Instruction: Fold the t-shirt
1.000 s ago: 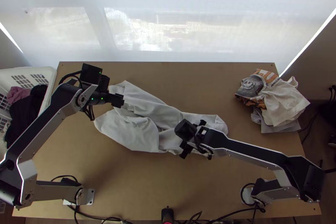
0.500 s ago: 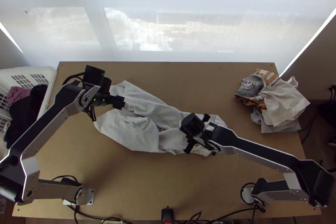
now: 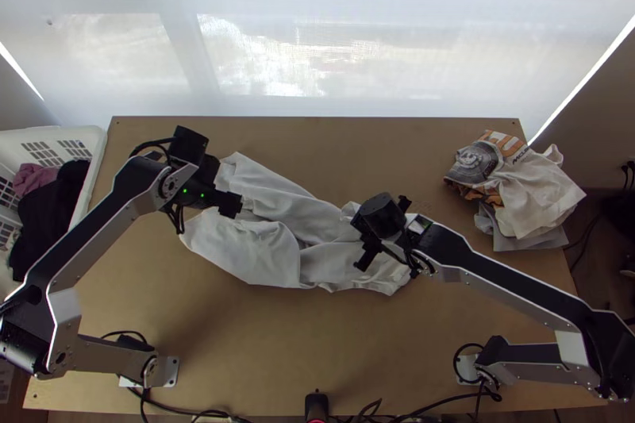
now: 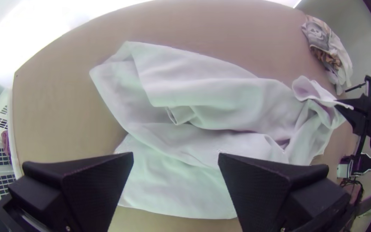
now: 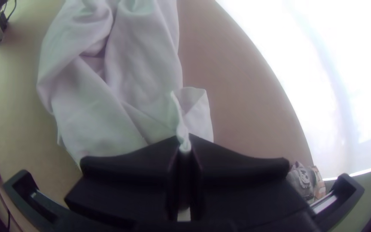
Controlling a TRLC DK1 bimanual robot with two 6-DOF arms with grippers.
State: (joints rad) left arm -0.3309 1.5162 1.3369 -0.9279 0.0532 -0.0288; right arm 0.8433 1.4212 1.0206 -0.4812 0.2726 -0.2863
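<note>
A white t-shirt [image 3: 266, 252] lies bunched across the middle of the table, its folds overlapping. Over its far left part is my left gripper [image 3: 236, 205]; in the left wrist view that left gripper [image 4: 175, 161] is wide open above the cloth [image 4: 211, 99], holding nothing. At the shirt's right end is my right gripper [image 3: 371, 244]. In the right wrist view the right gripper [image 5: 185, 146] is shut on a pinched edge of the shirt [image 5: 138, 77], a narrow strip of which stands up between its fingers.
A pile of other clothes [image 3: 524, 185] lies at the table's far right corner. A white basket [image 3: 95, 141] with dark and pink clothes stands at the left. Bare wooden table [image 3: 278, 344] stretches in front of the shirt.
My right gripper has moved right and slightly toward the table's far side and up, lifting the shirt's right end. My left gripper has shifted a little to the right and nearer the table's front.
</note>
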